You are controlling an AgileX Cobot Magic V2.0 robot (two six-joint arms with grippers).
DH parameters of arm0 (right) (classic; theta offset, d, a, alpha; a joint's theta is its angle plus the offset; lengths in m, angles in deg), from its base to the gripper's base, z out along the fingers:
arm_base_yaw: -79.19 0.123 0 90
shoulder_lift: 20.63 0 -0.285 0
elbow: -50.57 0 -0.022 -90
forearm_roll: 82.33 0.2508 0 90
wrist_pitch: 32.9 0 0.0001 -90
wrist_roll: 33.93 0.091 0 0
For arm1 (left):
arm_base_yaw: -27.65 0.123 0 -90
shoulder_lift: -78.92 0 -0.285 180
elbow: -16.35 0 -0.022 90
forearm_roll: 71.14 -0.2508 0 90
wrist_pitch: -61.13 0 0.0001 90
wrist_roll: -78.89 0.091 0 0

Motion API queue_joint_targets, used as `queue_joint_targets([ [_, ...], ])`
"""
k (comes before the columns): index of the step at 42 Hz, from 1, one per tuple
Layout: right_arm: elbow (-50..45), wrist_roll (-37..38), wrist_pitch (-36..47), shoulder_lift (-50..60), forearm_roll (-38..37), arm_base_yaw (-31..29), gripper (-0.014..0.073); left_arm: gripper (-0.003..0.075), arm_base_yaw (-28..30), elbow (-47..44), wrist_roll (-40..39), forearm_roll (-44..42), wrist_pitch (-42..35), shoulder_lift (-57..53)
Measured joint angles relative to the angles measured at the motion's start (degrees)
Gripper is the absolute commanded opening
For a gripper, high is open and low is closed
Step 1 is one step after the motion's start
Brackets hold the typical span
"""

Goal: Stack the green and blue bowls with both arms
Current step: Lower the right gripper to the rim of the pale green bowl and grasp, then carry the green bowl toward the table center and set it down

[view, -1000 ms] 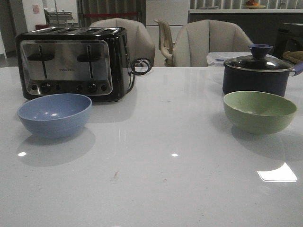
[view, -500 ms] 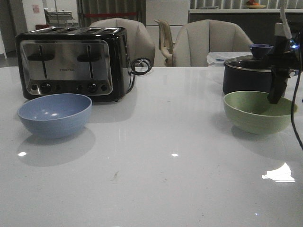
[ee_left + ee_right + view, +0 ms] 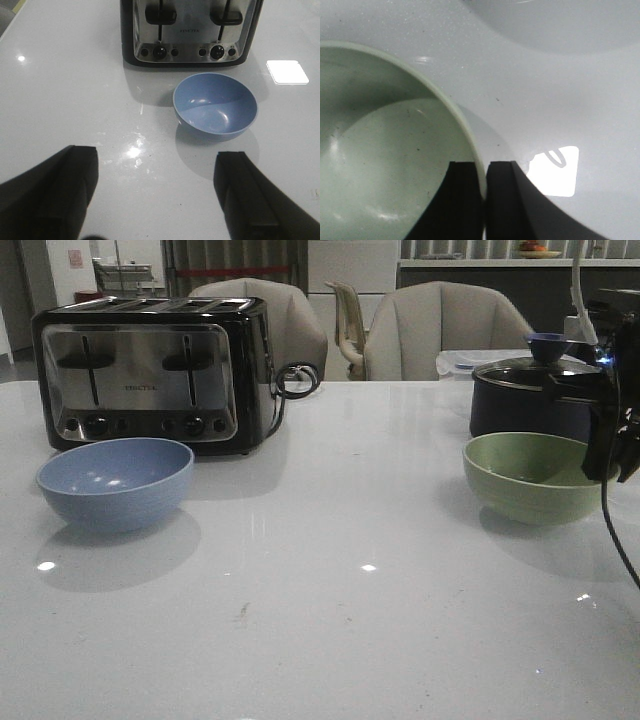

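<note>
The dusty blue bowl point(image 3: 116, 483) sits on the white table at the left, in front of the toaster; it also shows in the left wrist view point(image 3: 215, 105). My left gripper point(image 3: 157, 192) is open and empty, above the table short of that bowl; it is out of the front view. The pale green bowl point(image 3: 535, 476) is at the right. My right gripper point(image 3: 610, 462) is shut on the green bowl's right rim point(image 3: 470, 135), one finger inside and one outside point(image 3: 484, 200).
A black and chrome toaster point(image 3: 155, 370) with a coiled cord stands behind the blue bowl. A dark navy lidded pot point(image 3: 535, 395) stands right behind the green bowl. Chairs stand beyond the table's far edge.
My right arm came into the front view from above, went down onto the green bowl's right rim and closed on it. The green bowl has shifted slightly left. The blue bowl has not moved.
</note>
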Motion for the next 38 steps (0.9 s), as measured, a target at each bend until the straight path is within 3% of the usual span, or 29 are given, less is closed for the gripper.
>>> queue_joint_targets([
  [10, 0.00, -2.84, -4.21, 7.36, 0.45, 2.36, 0.0044, 0.0545, 0.00, 0.00, 0.00, 0.00, 0.00, 0.00],
  [18, 0.00, -6.29, -7.79, 14.34, 3.47, 12.91, 0.0044, 0.0545, 0.00, 0.00, 0.00, 0.00, 0.00, 0.00],
  [29, 0.00, -6.84, -7.53, 11.72, 5.01, 27.12, 0.0044, 0.0545, 0.00, 0.00, 0.00, 0.00, 0.00, 0.00],
  [38, 0.00, -6.89, -3.86, 6.04, 5.01, 31.57, 0.0054, 0.0544, 0.00, 0.00, 0.00, 0.00, 0.00, 0.00],
])
